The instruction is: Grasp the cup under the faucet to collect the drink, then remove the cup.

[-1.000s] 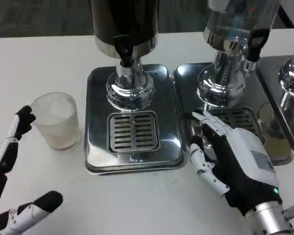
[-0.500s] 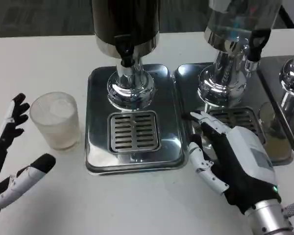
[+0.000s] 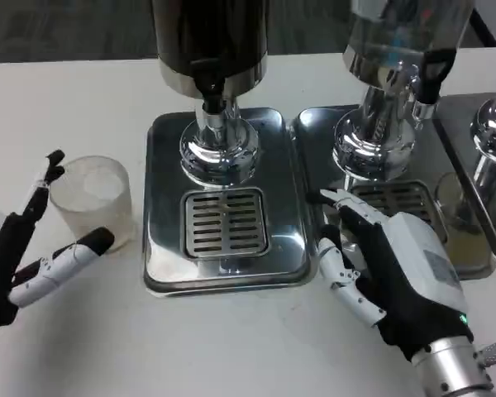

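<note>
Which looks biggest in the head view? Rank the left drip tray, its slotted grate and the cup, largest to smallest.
1. Left drip tray, clearly the largest.
2. Slotted grate.
3. Cup.
The grate and the cup look close in size, so their order is unsure.

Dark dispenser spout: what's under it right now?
Under the spout sits only the chrome pedestal and the slotted drip grate on the steel tray. The cup stands left of the tray on the table, by the left hand. Below the grate is hidden.
</note>
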`<state>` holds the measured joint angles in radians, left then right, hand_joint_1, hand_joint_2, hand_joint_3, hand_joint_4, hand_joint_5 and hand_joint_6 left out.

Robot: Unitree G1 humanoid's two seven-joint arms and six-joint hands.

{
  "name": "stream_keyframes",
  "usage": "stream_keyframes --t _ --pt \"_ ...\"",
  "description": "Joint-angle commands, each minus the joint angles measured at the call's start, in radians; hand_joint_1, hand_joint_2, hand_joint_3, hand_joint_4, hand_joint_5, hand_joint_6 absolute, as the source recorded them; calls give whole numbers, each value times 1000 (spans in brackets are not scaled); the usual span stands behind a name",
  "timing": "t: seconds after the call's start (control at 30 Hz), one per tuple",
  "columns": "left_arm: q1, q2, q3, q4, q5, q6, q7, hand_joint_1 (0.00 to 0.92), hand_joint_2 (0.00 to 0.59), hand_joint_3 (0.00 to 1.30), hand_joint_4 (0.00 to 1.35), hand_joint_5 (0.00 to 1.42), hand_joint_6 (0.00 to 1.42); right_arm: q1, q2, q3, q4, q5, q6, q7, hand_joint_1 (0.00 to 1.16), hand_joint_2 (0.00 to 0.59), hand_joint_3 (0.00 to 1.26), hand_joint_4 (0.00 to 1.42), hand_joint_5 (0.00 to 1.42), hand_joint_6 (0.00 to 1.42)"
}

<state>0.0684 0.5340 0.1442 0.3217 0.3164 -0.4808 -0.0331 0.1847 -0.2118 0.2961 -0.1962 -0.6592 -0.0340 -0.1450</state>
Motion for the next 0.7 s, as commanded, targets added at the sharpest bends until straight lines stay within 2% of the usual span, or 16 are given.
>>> stream_keyframes --t 0.03,0.27,0.7 --pt "-41 20 -20 44 10 36 -7 0 0 0 0 8 140 7 -1 -7 1 10 -18 -7 123 556 255 158 167 143" --pt "-113 31 -48 118 15 78 -2 0 0 0 0 2 94 10 -2 -13 1 14 -22 -8 115 566 259 161 183 157" --pt "-206 28 -77 231 -13 44 -16 0 0 0 0 2 122 13 -2 -17 1 20 -22 -7 108 566 279 174 203 173"
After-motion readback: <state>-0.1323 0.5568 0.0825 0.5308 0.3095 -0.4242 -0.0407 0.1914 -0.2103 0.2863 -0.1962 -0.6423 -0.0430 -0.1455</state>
